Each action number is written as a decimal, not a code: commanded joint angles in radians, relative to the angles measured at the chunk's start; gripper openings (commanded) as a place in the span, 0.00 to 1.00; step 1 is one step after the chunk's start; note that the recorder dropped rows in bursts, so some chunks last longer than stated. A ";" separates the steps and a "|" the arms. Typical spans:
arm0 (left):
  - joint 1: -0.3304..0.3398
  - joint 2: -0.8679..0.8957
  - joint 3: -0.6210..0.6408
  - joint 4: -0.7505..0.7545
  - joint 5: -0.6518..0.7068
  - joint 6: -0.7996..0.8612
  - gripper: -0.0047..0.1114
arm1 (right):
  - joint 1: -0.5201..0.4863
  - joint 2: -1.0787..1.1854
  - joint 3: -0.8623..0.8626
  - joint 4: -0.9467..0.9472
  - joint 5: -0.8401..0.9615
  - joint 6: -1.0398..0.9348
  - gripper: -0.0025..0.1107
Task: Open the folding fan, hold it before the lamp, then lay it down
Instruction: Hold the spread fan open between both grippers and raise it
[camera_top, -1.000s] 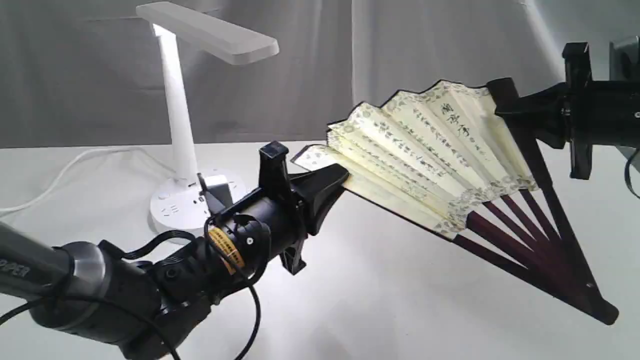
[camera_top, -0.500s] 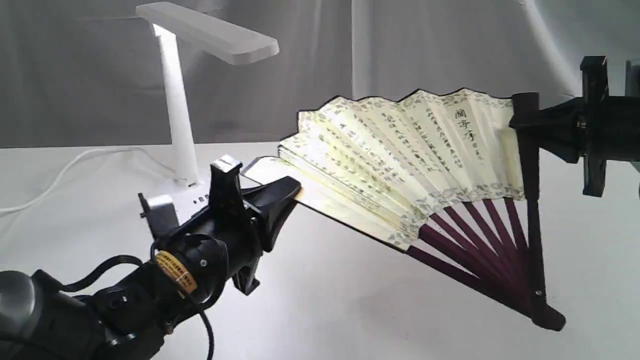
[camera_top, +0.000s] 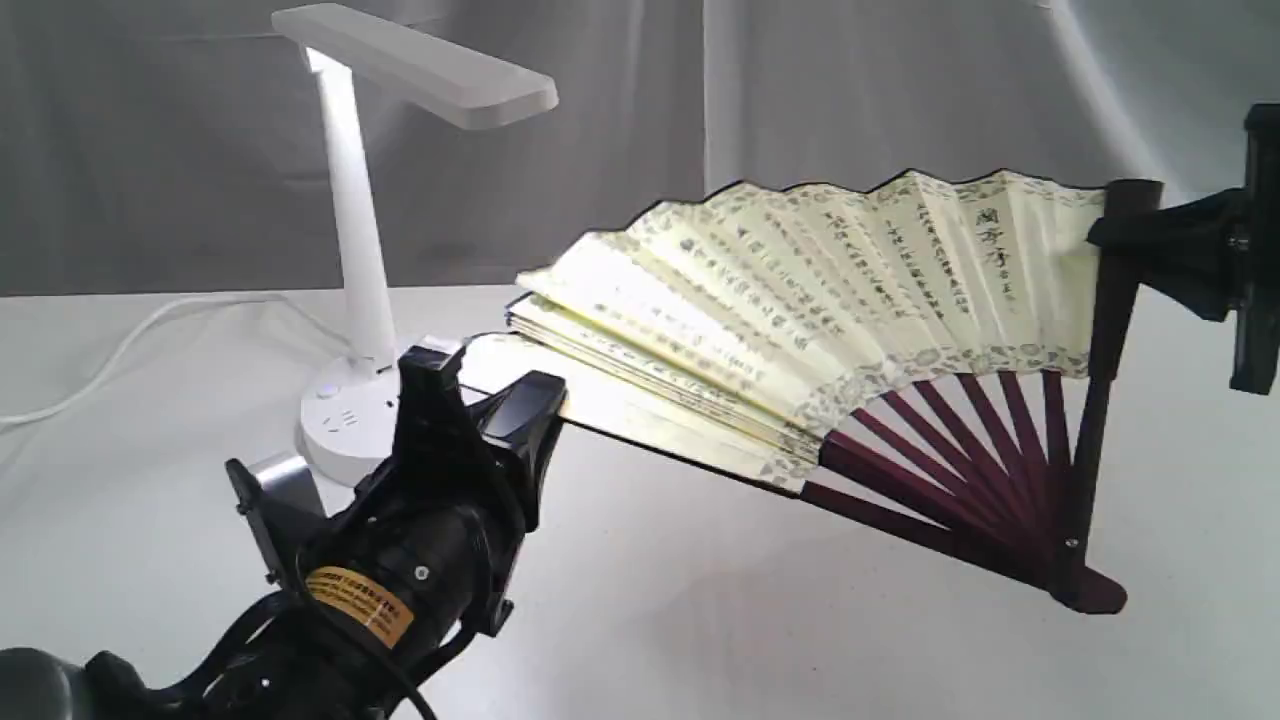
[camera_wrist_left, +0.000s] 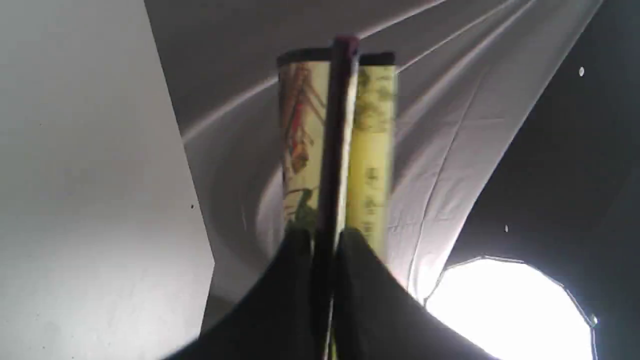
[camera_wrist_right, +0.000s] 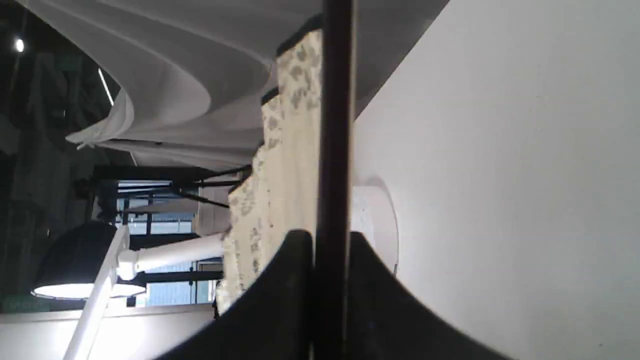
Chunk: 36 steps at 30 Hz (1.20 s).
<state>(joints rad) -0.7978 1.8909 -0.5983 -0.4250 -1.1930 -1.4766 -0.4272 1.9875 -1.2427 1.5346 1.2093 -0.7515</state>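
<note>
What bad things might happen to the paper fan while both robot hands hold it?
The left gripper and right gripper each pinch one dark guard of the cream pleated paper fan; pulling wider might tear the paper or slip a guard loose. The left gripper sits near the round base of the white plastic desk lamp and might bump it.

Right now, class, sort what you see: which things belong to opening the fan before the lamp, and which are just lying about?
Part of the job:
folding fan
lamp
left claw and right claw, each clamped on a guard of the fan

Just there:
grey backdrop cloth
table
</note>
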 joint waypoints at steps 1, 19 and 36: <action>-0.009 -0.019 -0.001 -0.095 -0.028 0.011 0.04 | -0.030 -0.006 0.003 -0.020 0.012 -0.027 0.02; -0.009 -0.023 -0.087 -0.327 -0.028 0.068 0.04 | -0.083 -0.006 0.003 0.019 0.012 -0.026 0.02; -0.009 -0.023 -0.087 -0.462 -0.028 0.071 0.04 | -0.135 -0.006 0.003 0.022 -0.026 -0.026 0.02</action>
<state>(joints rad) -0.8114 1.8826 -0.6786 -0.8178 -1.1749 -1.3865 -0.5483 1.9875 -1.2427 1.5913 1.2249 -0.7326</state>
